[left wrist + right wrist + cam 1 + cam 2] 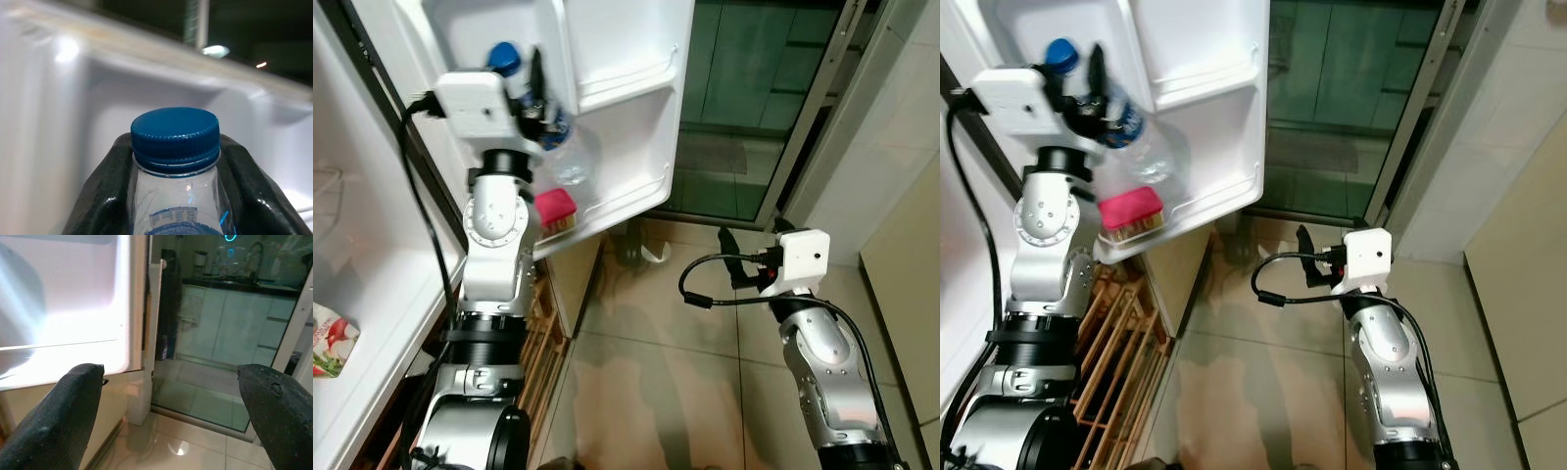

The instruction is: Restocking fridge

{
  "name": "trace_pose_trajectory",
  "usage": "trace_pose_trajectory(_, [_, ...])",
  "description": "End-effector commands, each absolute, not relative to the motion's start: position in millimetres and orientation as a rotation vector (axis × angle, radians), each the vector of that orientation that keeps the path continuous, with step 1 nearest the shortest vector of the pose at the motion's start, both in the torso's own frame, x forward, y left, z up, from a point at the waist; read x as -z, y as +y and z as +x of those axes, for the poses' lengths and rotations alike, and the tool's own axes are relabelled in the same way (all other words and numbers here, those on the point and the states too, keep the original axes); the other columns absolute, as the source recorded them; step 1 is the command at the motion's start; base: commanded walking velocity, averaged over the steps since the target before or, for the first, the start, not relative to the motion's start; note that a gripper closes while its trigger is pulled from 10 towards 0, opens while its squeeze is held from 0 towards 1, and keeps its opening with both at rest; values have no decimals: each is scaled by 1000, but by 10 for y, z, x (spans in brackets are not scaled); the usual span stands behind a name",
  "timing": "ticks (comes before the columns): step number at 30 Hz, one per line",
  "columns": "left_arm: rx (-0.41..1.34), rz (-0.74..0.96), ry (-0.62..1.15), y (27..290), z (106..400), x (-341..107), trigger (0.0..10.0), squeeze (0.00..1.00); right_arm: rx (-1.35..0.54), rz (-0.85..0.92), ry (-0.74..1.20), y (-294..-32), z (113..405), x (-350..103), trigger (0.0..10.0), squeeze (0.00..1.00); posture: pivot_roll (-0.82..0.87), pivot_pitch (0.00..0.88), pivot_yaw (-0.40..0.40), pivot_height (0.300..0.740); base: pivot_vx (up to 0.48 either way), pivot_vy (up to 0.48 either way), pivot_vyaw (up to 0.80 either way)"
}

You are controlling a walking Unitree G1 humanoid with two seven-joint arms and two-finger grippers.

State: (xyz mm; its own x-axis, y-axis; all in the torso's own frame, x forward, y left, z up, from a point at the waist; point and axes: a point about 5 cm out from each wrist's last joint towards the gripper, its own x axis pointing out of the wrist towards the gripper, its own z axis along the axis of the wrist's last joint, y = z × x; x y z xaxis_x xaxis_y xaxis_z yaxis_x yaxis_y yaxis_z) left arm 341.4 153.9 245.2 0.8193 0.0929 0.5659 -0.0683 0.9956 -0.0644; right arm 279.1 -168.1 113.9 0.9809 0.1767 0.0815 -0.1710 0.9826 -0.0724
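Left eye view, upper left of the frame: the left pincer is clenched on the neck of a clear water bottle with a blue cap, holding it inside the open fridge door. The bottle's base sits at or just above the lower door shelf; contact cannot be told. A pink-lidded container already stands on that shelf, just beside the bottle. Placement appears under way; seating and release seem to remain. The shelf's raised front lip and the upper door shelf bound the bottle's slot closely. Lower right of the frame: the right pincer, released and empty, hangs over open tiled floor, well apart from the door.
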Motion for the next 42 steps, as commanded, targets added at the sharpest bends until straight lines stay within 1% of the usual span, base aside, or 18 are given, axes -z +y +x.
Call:
trace_pose_trajectory(1, [-110, -20, -621, 1541, 3413, -2440, 10000, 0, -202, -65, -89, -1642, 2793, -1165, 10000, 0, -102, 0, 15, 740, 0, 0, 0])
trace_pose_trajectory(5, [-154, 0, -582, 1570, 3455, -2302, 10000, 0, -211, -69, -88, -1636, 2795, -1170, 10000, 0, -102, 0, 12, 740, 0, 0, 0])
trace_pose_trajectory(9, [-194, -27, -529, 1596, 3504, -2210, 10000, 0, -213, -70, -87, -1628, 2793, -1173, 10000, 0, -108, 0, 14, 740, 0, 0, 0])
trace_pose_trajectory(10, [-217, -72, -481, 1610, 3543, -2129, 10000, 0, -214, -70, -87, -1620, 2788, -1175, 10000, 0, -110, 0, 16, 740, 0, 0, 0])
trace_pose_trajectory(14, [-236, -128, -421, 1594, 3594, -2029, 10000, 0, -215, -70, -83, -1612, 2776, -1168, 10000, 0, -115, 0, 18, 740, 0, 0, 0])
trace_pose_trajectory(16, [-263, -217, -340, 1608, 3635, -1903, 10000, 0, -215, -70, -80, -1610, 2759, -1161, 10000, 0, -119, 0, 21, 740, 0, 0, 0])
trace_pose_trajectory(17, [-287, -277, -272, 1634, 3657, -1796, 10000, 0, -213, -70, -78, -1615, 2749, -1158, 10000, 0, -121, 0, 22, 740, 0, 0, 0])
trace_pose_trajectory(20, [-309, -312, -228, 1660, 3671, -1721, 10000, 0, -212, -70, -78, -1616, 2738, -1158, 10000, 0, -123, 0, 22, 740, 0, 0, 0])
trace_pose_trajectory(26, [-322, -331, -217, 1664, 3687, -1699, 10000, 0, -212, -70, -74, -1616, 2727, -1153, 10000, 0, -122, 0, 21, 740, 0, 0, 0])
trace_pose_trajectory(31, [-315, -294, -266, 1624, 3718, -1746, 10000, 0, -220, -67, -69, -1588, 2724, -1146, 10000, 0, -119, 0, 20, 740, 0, 0, 0])
trace_pose_trajectory(36, [-324, -328, -257, 1603, 3754, -1770, 10000, 0, -236, -77, -70, -1543, 2709, -1144, 10000, 0, -124, 0, 22, 740, 0, 0, 0])
trace_pose_trajectory(42, [-279, -248, -394, 1562, 3764, -2060, 10000, 0, -226, -76, -64, -1569, 2696, -1131, 10000, 0, -127, 0, 29, 740, 0, 0, 0])
